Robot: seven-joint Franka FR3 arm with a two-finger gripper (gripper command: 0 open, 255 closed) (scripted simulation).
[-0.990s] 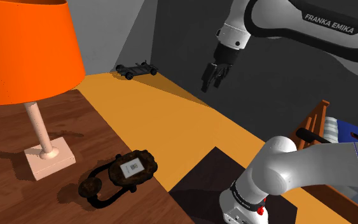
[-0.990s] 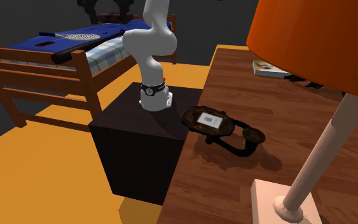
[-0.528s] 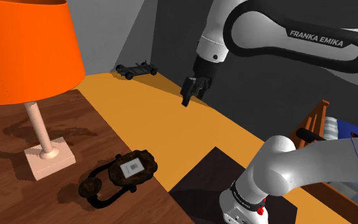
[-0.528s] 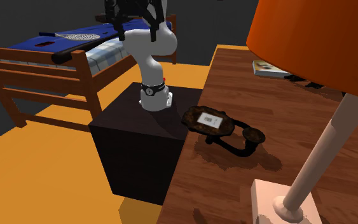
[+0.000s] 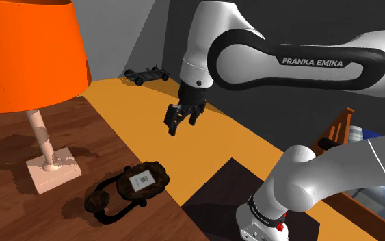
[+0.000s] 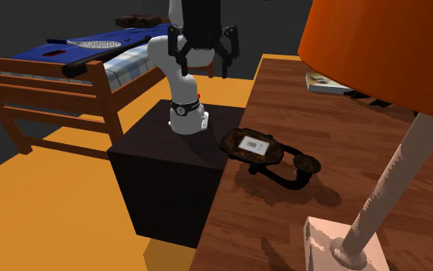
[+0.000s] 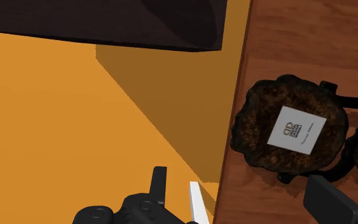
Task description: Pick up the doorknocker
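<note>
From the shoulder view, the doorknocker (image 5: 133, 187) lies flat on the wooden table (image 5: 6, 212), close to the table's edge that faces the dark stand (image 5: 218, 188). It is a dark, rough plate with a white label on top and a ring curling off one end. The gripper (image 5: 177, 127) hangs in the air off that same table edge, over the orange floor (image 5: 184, 130), well above the doorknocker and touching nothing. An orange-shaded lamp (image 5: 27, 48) stands further in on the table.

From the second exterior view, the gripper (image 6: 201, 68) is up high beside the table (image 6: 345, 123), its two fingers spread wide with nothing between them. The doorknocker (image 6: 265, 151) sits at the table's edge just beside the stand (image 6: 168, 177). Away from the table, a wooden bed (image 6: 53, 73) carries a blue mattress with a racket-like thing lying on it.

From the wrist view, the black fingers (image 7: 160, 184) stand well apart. The doorknocker (image 7: 292, 130) rests on the table (image 7: 285, 32), just inside its edge, with the floor (image 7: 56, 127) alongside.
</note>
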